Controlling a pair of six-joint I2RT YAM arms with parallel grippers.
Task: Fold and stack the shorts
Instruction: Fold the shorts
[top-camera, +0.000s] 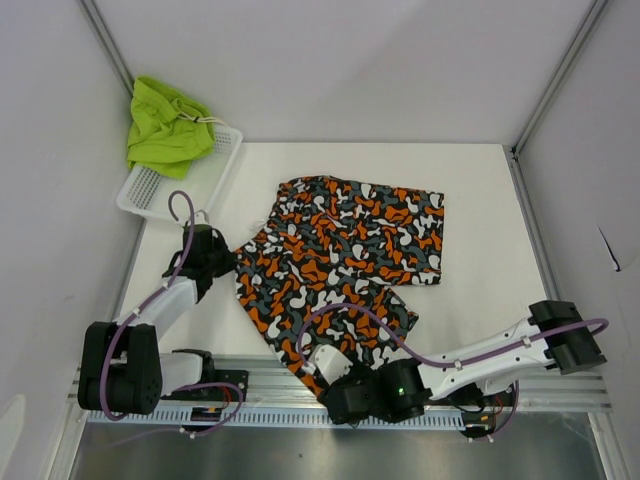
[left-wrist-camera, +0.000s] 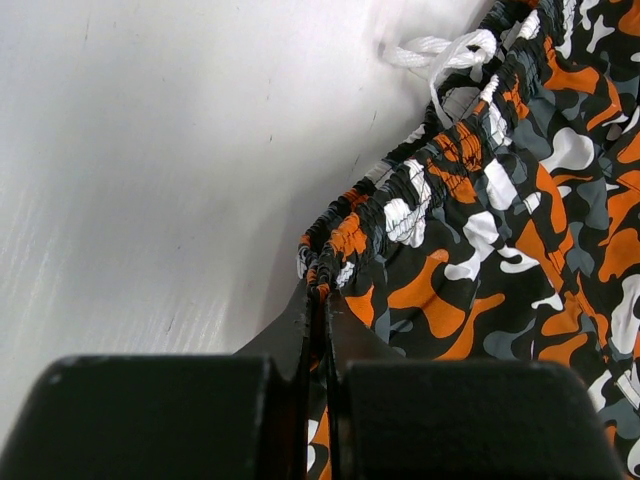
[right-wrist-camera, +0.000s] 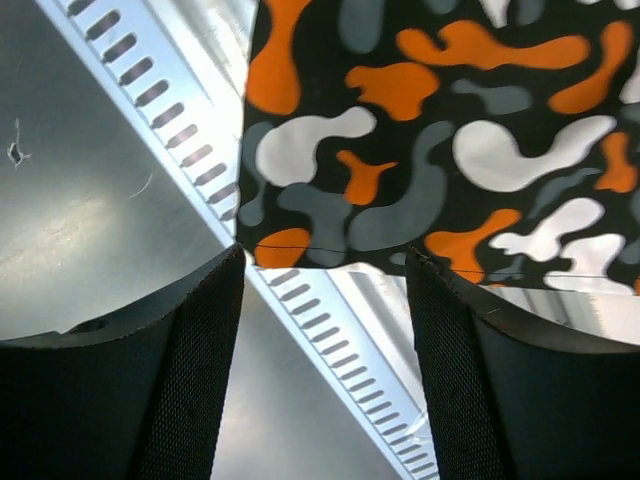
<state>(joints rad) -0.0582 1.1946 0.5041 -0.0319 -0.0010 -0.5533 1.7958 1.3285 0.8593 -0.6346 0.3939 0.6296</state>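
Observation:
The orange, black, grey and white camo shorts (top-camera: 340, 255) lie spread on the white table, one leg reaching to the near edge. My left gripper (top-camera: 226, 258) is shut on their gathered waistband (left-wrist-camera: 400, 210) at the left side, with cloth pinched between the fingertips (left-wrist-camera: 320, 297). A white drawstring (left-wrist-camera: 440, 50) lies beyond it. My right gripper (top-camera: 322, 368) stands open at the near leg's hem (right-wrist-camera: 330, 245), which lies just beyond its two fingers, nothing between them. The lime green shorts (top-camera: 165, 125) sit bunched at the far left.
A white mesh basket (top-camera: 160, 192) at the far left holds the green shorts, partly draped over its far end. A slotted metal rail (right-wrist-camera: 300, 300) runs along the near table edge under the hem. White walls close in the table on three sides.

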